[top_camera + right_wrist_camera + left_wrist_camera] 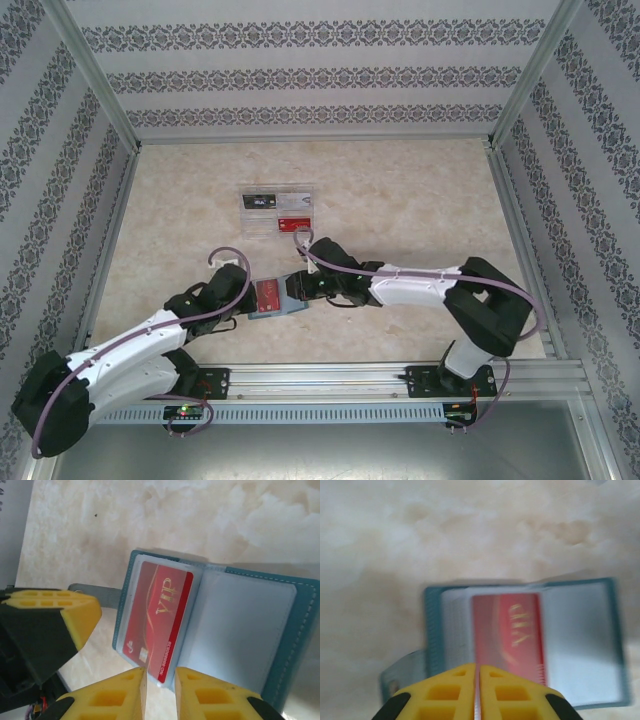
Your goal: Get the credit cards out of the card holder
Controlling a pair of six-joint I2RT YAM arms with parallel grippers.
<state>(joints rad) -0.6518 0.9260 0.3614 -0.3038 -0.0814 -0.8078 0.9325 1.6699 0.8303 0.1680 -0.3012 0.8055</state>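
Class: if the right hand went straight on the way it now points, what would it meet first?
Probably the near edge of the red VIP card in the open card holder, just ahead of the right hand; depth is hard to judge.

Beige marbled tabletop (420, 200). Lying directly on it toward the near edge, an open teal-blue bifold card holder (240, 630). Farther back, a clear plastic tray (256, 226) of cards.

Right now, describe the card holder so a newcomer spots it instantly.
On the marble-look table, near its front edge, the card holder lies open between the left tool and right tool. Unlike the clear tray of cards farther back, it is a teal bifold showing one red VIP card.
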